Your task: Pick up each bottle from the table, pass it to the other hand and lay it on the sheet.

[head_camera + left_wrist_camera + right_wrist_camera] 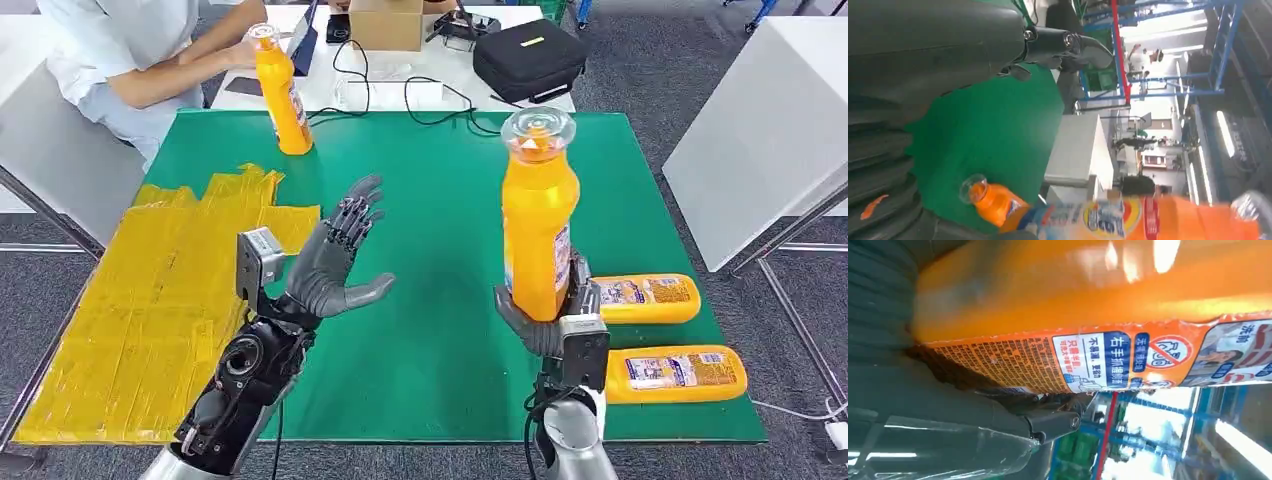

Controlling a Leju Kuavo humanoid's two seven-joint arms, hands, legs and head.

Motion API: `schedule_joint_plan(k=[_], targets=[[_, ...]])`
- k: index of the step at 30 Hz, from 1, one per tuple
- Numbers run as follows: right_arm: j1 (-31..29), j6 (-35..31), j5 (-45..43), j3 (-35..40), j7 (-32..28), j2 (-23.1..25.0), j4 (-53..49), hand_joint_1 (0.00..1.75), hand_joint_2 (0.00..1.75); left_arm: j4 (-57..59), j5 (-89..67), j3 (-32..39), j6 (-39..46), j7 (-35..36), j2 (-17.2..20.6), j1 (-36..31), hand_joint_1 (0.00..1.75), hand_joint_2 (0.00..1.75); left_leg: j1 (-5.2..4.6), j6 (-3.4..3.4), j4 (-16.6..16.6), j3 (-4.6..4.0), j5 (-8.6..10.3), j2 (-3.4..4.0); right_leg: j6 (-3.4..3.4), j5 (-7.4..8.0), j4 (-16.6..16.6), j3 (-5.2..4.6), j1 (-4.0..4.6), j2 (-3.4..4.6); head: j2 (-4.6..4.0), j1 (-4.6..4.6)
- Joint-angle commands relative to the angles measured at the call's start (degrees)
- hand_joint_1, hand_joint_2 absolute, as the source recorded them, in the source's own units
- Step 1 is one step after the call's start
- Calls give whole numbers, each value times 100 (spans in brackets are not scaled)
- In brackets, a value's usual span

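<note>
My right hand [545,320] grips an orange bottle [537,215] with a clear cap, held upright above the green table [430,330]; its labelled side [1098,355] shows close in the right wrist view. My left hand [335,262] is raised with fingers spread, palm turned toward that bottle, holding nothing. The held bottle [1168,217] also appears in the left wrist view. Two more orange bottles [645,298] [672,372] lie on their sides at the table's right edge. Another orange bottle [281,92] stands at the far left. The yellow sheet [150,300] covers the table's left part.
A person [130,60] sits at the far left with a hand near the standing bottle. Behind the green table is a white table with a black case [528,58], a cardboard box [385,22] and cables. White tables stand to the right.
</note>
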Motion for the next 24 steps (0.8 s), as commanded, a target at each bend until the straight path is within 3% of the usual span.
schedule_joint_plan(k=[1,2,4,11,17,24], targets=[[-757,202,456,430,48,73,1082,175,175,157,32,-321,-77,24,66,-155,0,175,-3,7,-3,22,-6,15,-11,-2,-3,18,2,5,0,-4],[-777,195,505,465,45,72,1122,175,175,154,29,-326,-95,22,57,-152,0,175,-8,15,-5,59,-18,19,-23,-15,-3,53,2,-1,0,-2],[-860,198,660,626,39,76,1266,175,175,140,16,-325,-131,14,34,-139,0,175,-2,6,-4,19,-4,7,-10,-3,-4,16,2,-2,0,-2],[-1233,232,1228,1252,279,106,1793,175,175,42,105,-301,-175,25,68,-183,0,175,-1,8,-3,27,-9,10,-12,-6,-3,23,4,-3,0,-2],[-1224,239,1281,1341,283,106,1845,175,175,90,127,-302,-179,16,65,-191,0,175,-7,14,-5,50,-16,5,-18,-17,-2,46,1,-15,0,-2],[-1336,209,2211,2257,341,173,2433,175,175,299,315,-302,-250,-63,23,-311,0,175,1,4,-5,16,-3,3,-9,-2,-4,14,4,-7,0,0]])
